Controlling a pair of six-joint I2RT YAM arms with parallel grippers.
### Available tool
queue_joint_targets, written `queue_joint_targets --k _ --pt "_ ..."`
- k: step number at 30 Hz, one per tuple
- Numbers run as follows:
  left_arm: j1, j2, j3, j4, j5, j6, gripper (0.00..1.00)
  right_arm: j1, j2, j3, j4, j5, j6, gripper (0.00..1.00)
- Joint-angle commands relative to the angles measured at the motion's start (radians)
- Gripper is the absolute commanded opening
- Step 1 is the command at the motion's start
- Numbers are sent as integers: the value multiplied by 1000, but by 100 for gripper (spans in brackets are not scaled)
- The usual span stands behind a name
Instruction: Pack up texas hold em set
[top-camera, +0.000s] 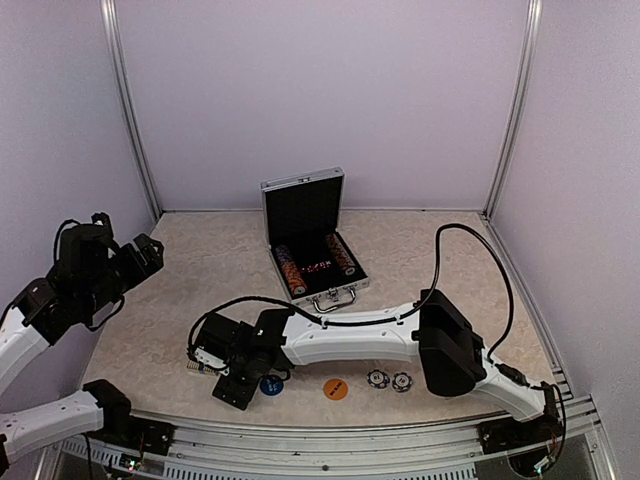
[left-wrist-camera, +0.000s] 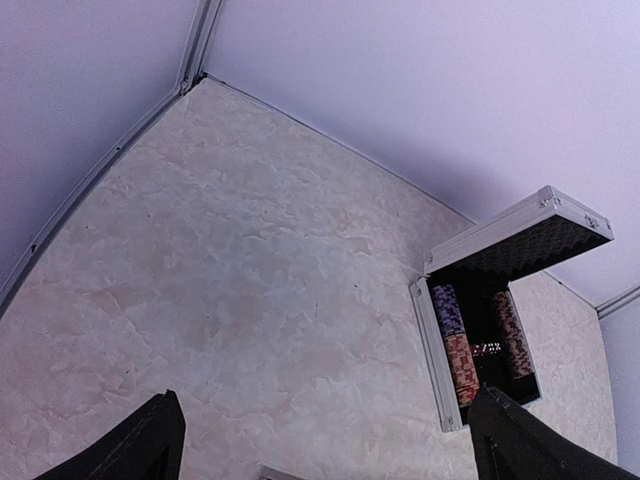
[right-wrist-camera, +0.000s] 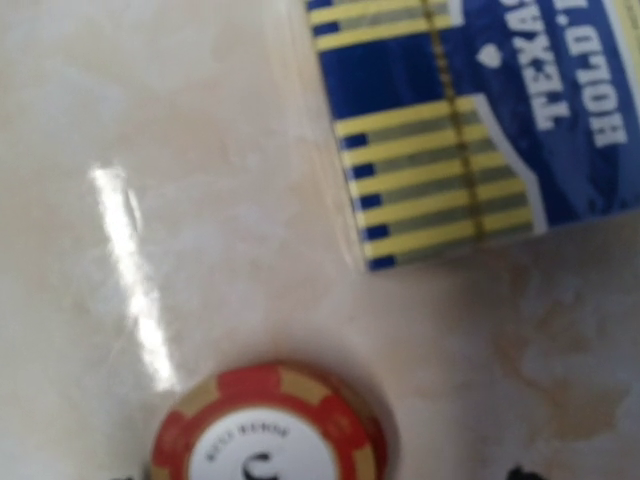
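Note:
The silver case (top-camera: 305, 235) stands open at the back middle, with rows of striped chips (top-camera: 291, 270) inside; it also shows in the left wrist view as the case (left-wrist-camera: 440, 345). My right gripper (top-camera: 215, 368) is low over the table's front left. Just below its camera lie a red and gold chip (right-wrist-camera: 265, 430) and a blue and yellow card deck (right-wrist-camera: 470, 120). Its fingers hardly show, but they are open. A blue disc (top-camera: 271, 384), an orange disc (top-camera: 336, 388) and two striped chips (top-camera: 388, 380) lie along the front. My left gripper (top-camera: 140, 255) is raised at the far left, open and empty.
The right arm's long white link (top-camera: 350, 340) stretches across the front of the table, just before the case's handle (top-camera: 335, 296). Its black cable (top-camera: 470, 250) loops over the right side. Pale walls with metal posts (top-camera: 135, 110) enclose the table.

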Motion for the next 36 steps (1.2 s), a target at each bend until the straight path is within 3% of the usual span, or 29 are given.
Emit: queue_joint_targets --k 1,14,24,36 --pt "8 -8 -9 -7 10 -7 99 10 42 26 21 -4 -1 78" --pt "8 1 -16 11 26 -13 99 10 71 39 22 17 -4 70" --pt "8 1 -16 14 24 -12 99 8 76 40 -10 24 -4 54" --pt "10 -9 -24 17 24 -11 99 -18 38 -29 -27 23 3 44"
